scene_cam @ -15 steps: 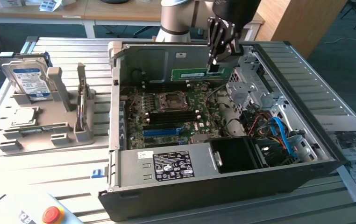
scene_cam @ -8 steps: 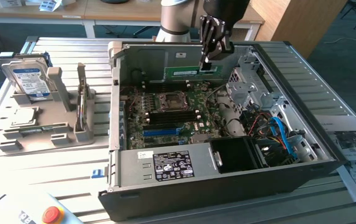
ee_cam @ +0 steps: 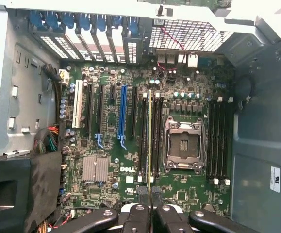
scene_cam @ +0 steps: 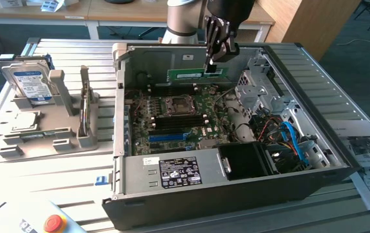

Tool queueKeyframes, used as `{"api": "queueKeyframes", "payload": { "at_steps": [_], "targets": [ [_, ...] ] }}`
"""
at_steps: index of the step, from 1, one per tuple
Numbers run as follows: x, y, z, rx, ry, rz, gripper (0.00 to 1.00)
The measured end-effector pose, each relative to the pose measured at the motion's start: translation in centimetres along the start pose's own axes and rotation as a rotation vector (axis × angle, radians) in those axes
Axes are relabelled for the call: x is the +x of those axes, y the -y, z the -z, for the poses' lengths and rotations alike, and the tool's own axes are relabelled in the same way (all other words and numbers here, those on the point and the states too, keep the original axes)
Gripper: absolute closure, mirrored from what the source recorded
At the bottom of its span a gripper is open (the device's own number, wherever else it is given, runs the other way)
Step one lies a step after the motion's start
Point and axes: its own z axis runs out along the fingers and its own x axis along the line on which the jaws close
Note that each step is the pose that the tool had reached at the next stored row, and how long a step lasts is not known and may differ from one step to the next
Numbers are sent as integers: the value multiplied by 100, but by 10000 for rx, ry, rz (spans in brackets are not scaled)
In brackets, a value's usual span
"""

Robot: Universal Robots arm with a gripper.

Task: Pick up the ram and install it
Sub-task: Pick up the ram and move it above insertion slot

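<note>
Gripper [scene_cam: 211,64]: we see its fingers [ee_cam: 158,194] pinching the ram's top edge.
Ram [scene_cam: 192,74]: held on edge, level, above the motherboard [scene_cam: 185,119].
Line-up: from the wrist we see it edge-on over the motherboard's black slots [ee_cam: 142,136], beside the CPU socket [ee_cam: 183,145].

Open computer case [scene_cam: 250,191] with green motherboard [scene_cam: 201,110] — hard drive [scene_cam: 29,81] upright in grey holder [scene_cam: 58,138]

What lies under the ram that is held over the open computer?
The motherboard with its black memory slots, beside the processor socket. The ram itself covers the strip directly below.
</note>
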Motion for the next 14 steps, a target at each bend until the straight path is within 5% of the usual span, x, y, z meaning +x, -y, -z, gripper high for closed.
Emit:
{"api": "queueKeyframes", "payload": {
  "at_steps": [3, 7, 14],
  "targets": [
    [0, 2, 0, -24, 1, 0, 88],
    [1, 9, 0, -155, 6, -2, 88],
    [1, 10, -11, -158, 9, -2, 88]
  ]
}}
